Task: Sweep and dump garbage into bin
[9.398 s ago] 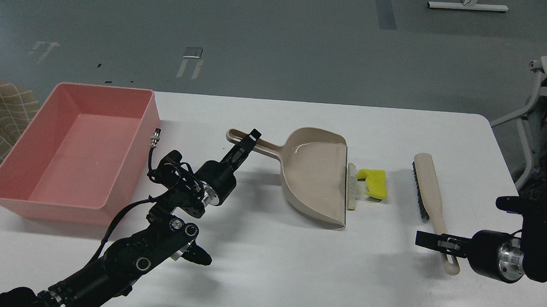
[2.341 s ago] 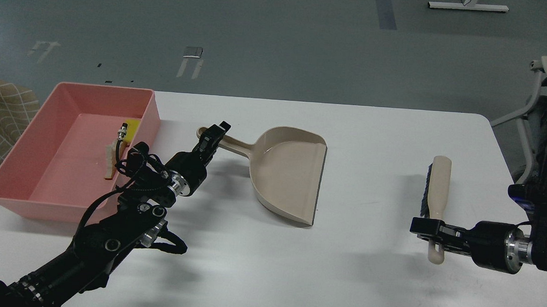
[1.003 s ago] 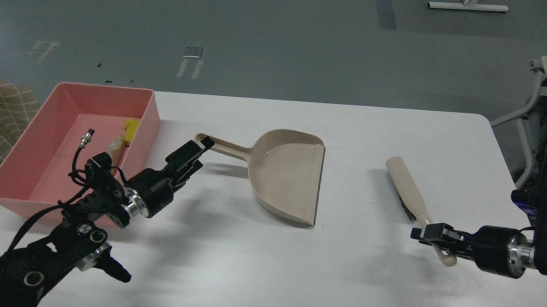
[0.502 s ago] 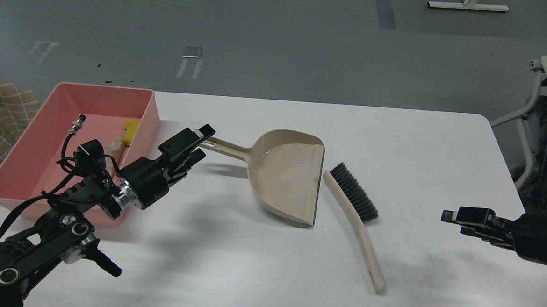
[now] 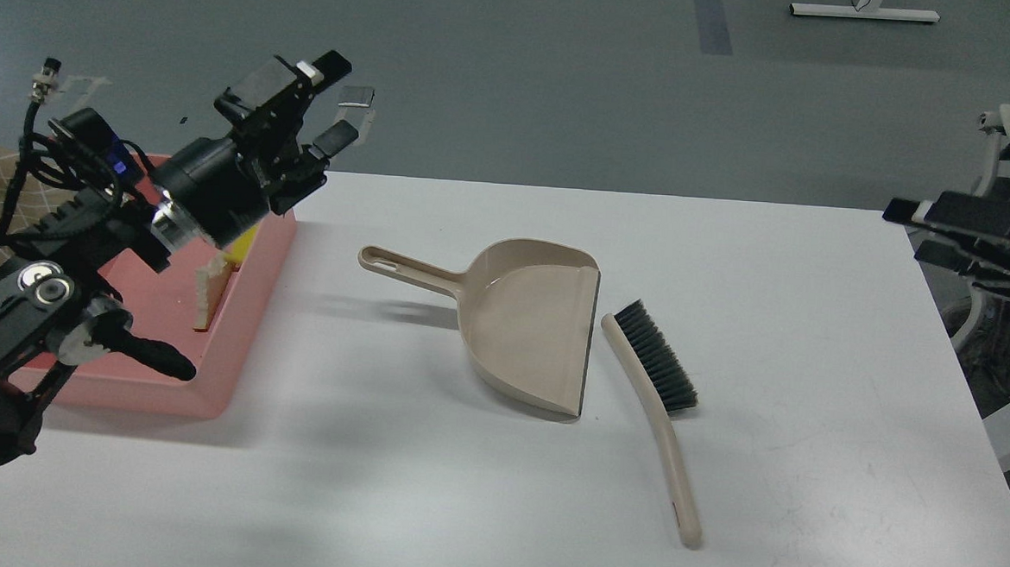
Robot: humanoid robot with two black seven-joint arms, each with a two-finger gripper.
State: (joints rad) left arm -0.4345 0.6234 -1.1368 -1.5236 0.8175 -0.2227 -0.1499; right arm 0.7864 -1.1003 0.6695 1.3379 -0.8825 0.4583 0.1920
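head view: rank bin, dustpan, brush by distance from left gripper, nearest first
From the left gripper:
1. bin, just below it at the table's left.
2. dustpan, mid-table.
3. brush, right of the dustpan.

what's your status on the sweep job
Left end effector open, raised. Right end effector open, empty. Garbage in bin. Dustpan, brush on table.
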